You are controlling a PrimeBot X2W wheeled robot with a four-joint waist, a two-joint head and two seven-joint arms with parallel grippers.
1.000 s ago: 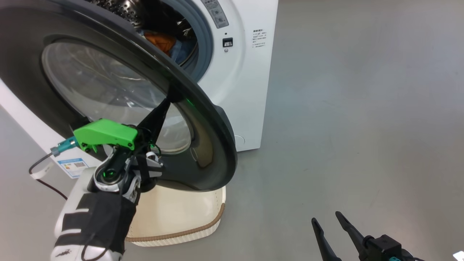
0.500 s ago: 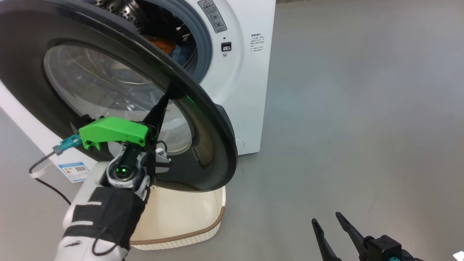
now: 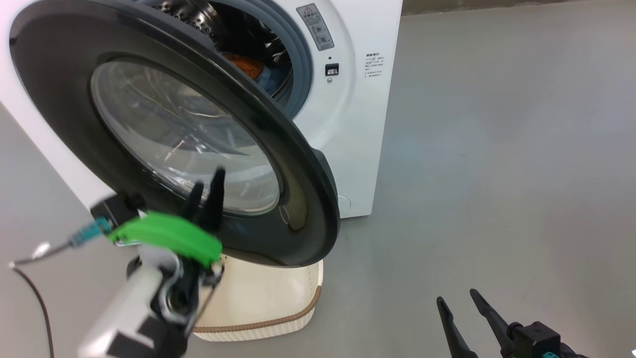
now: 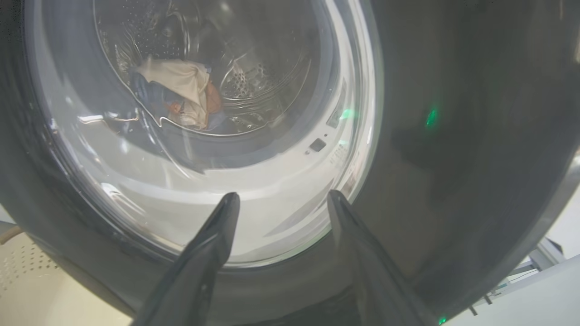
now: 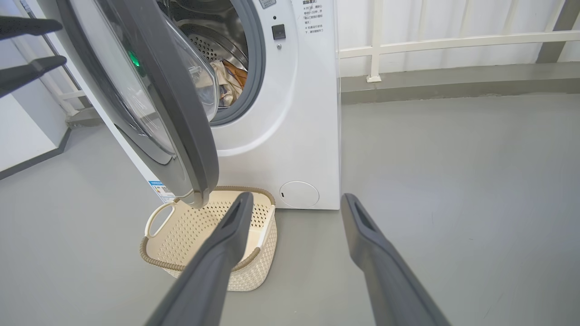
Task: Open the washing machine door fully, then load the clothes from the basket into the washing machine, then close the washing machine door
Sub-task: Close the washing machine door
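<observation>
Closing step: clothes (image 3: 246,64) loaded (basket (image 3: 258,293) empty). Left gripper (image 3: 208,179), spread, empty, must push washing machine door (image 3: 54,99) shut.

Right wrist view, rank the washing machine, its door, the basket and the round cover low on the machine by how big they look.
1. washing machine, cut off at the top.
2. door, angled toward the camera and also cut off, so its rank is less sure.
3. basket.
4. round cover.
</observation>
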